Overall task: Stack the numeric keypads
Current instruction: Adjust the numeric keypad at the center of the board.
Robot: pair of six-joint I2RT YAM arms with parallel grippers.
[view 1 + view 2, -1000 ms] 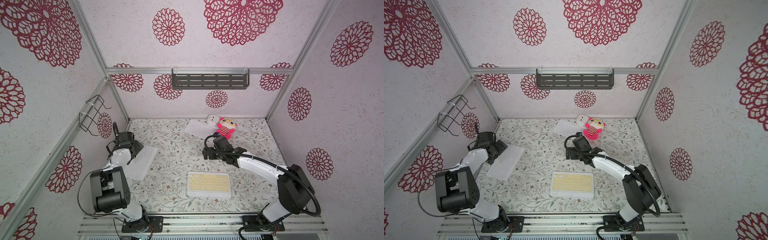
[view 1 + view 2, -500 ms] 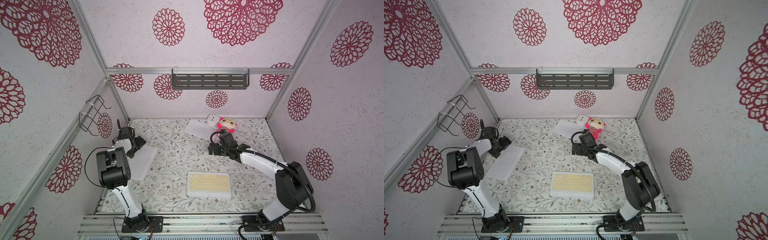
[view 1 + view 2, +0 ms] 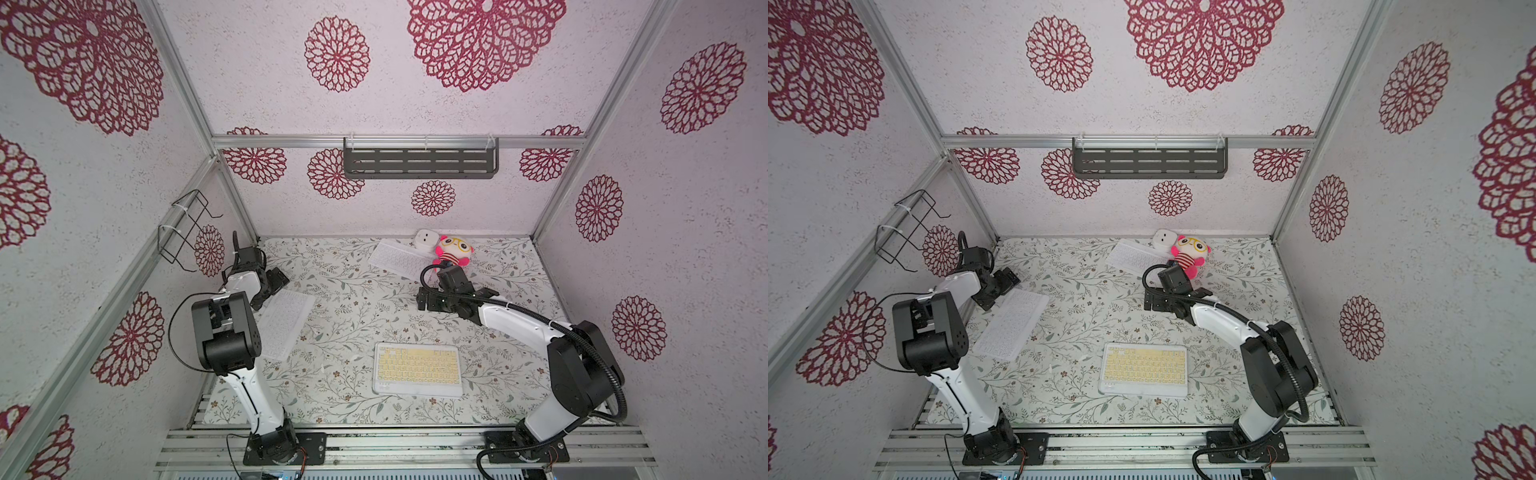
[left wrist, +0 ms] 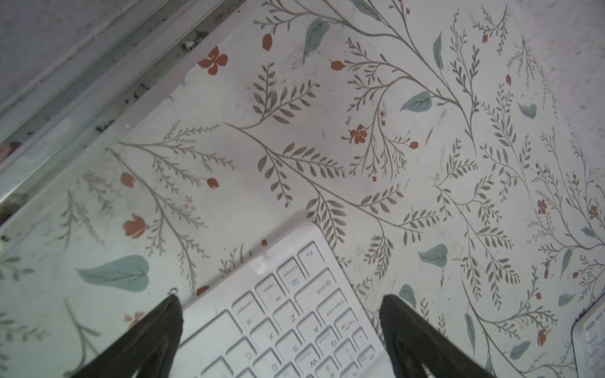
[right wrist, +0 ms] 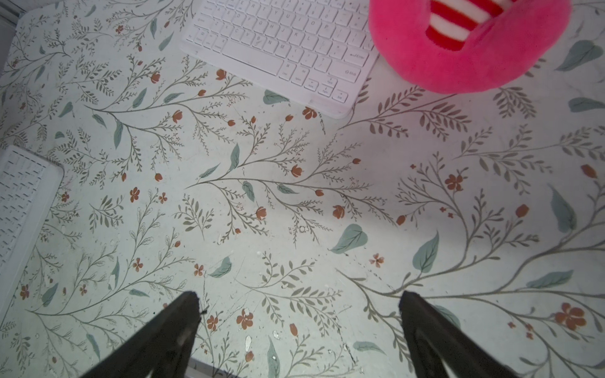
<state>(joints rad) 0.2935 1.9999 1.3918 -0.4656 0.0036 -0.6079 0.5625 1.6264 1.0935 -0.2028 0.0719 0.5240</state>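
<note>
Three numeric keypads lie flat and apart on the floral mat. A pale-yellow-keyed one [image 3: 418, 369] [image 3: 1144, 369] is at front centre. An all-white one [image 3: 286, 322] [image 3: 1013, 324] lies along the left side, and another white one [image 3: 397, 257] [image 3: 1133, 257] [image 5: 281, 45] is at the back. My left gripper [image 3: 270, 286] [image 4: 281, 299] is open, its fingers either side of the back corner of the left white keypad [image 4: 294, 311]. My right gripper [image 3: 428, 300] [image 5: 300, 295] stands open over bare mat, between the back keypad and the yellow one.
A pink plush toy [image 3: 454, 251] [image 5: 465, 49] and a small white cube [image 3: 424, 240] sit against the back keypad's right end. The left wall is close behind my left gripper, with a wire basket [image 3: 187, 232] on it. A dark shelf [image 3: 419, 160] hangs on the back wall.
My left gripper has come down and shifted toward the back, to the left keypad's back corner. The right gripper has edged a little toward the plush. Both stayed open.
</note>
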